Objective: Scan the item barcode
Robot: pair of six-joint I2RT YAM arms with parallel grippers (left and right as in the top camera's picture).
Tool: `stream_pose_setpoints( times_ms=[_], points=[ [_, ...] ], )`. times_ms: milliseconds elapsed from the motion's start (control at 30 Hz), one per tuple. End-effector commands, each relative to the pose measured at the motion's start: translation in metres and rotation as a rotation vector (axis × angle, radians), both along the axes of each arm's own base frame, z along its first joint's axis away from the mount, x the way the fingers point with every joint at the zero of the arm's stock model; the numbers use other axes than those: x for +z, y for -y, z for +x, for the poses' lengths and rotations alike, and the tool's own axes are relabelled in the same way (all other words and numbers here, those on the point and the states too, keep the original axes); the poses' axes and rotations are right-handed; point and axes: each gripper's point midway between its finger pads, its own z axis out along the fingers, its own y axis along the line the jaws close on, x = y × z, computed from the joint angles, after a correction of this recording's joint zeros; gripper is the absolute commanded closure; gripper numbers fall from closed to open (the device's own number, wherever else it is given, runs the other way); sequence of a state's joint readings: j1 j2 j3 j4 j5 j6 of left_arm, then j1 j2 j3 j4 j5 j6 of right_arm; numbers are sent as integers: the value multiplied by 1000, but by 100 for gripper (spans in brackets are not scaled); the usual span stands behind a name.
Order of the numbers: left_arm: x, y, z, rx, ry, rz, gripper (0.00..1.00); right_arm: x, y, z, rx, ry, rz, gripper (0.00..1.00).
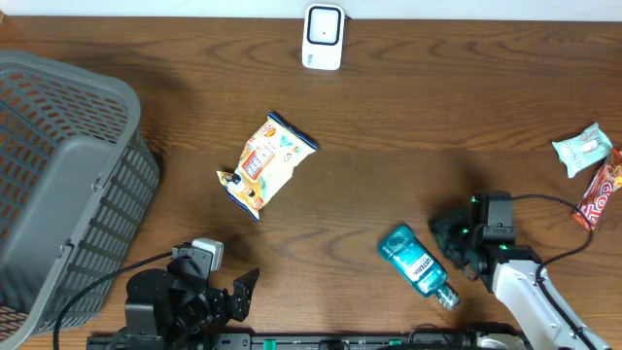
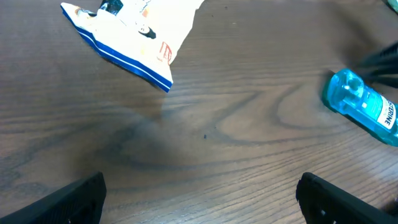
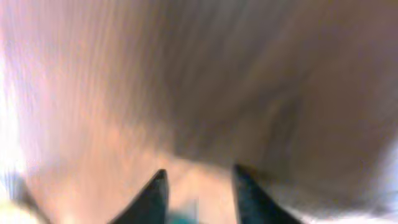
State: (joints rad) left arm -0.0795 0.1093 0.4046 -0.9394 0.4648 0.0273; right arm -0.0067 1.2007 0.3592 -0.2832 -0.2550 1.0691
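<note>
Wooden table (image 1: 408,126) holds grey basket (image 1: 107,209) and blue-liquid mouthwash bottle (image 1: 418,264) lying flat.

1 basket (image 1: 117,194) | 1 scanner (image 1: 323,37) | 1 bottle (image 1: 416,264) | 3 snack packs (image 1: 264,163) (image 1: 583,148) (image 1: 599,192)

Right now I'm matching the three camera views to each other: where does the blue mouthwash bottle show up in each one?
Overhead: the mouthwash bottle lies lower right of centre.
Left wrist: at the right edge, partly cut off.
Right wrist: too blurred to tell; a teal smear at the bottom edge may be it.
Shared landmark: the snack bag, up and left of the bottle in overhead and left wrist.
</note>
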Motion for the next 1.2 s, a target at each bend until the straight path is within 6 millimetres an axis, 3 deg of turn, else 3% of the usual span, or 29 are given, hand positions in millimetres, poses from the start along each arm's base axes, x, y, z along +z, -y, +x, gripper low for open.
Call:
stream_pose_setpoints(
  times_ms=[0, 100, 200, 400, 533, 667, 900, 1033, 1100, 1167],
  points=[
    [3, -1, 0, -1, 13, 9, 2, 21, -31, -8, 203, 11, 104, 97],
    [3, -1, 0, -1, 13, 9, 2, 58, -30, -12, 277, 33, 31, 99],
    [3, -1, 0, -1, 13, 9, 2, 66, -26, -34, 279, -16, -29, 99],
    [3, -1, 0, -1, 13, 9, 2, 60, -12, -89, 181, -188, -147, 99],
    [3, -1, 0, -1, 13, 9, 2, 42, 4, -128, 50, -372, -213, 98],
    [3, -1, 0, -1, 13, 9, 2, 24, 3, -150, -50, -489, -179, 98],
    [3, -1, 0, -1, 13, 9, 2, -12, 0, -165, -110, -577, -149, 98],
    [3, -1, 0, -1, 13, 9, 2, -13, -1, -164, -124, -600, -151, 99],
    [3, -1, 0, -1, 13, 9, 2, -13, -1, -158, -129, -585, -157, 98],
    [3, -1, 0, -1, 13, 9, 2, -16, -6, -137, -80, -494, -144, 98]
  ],
)
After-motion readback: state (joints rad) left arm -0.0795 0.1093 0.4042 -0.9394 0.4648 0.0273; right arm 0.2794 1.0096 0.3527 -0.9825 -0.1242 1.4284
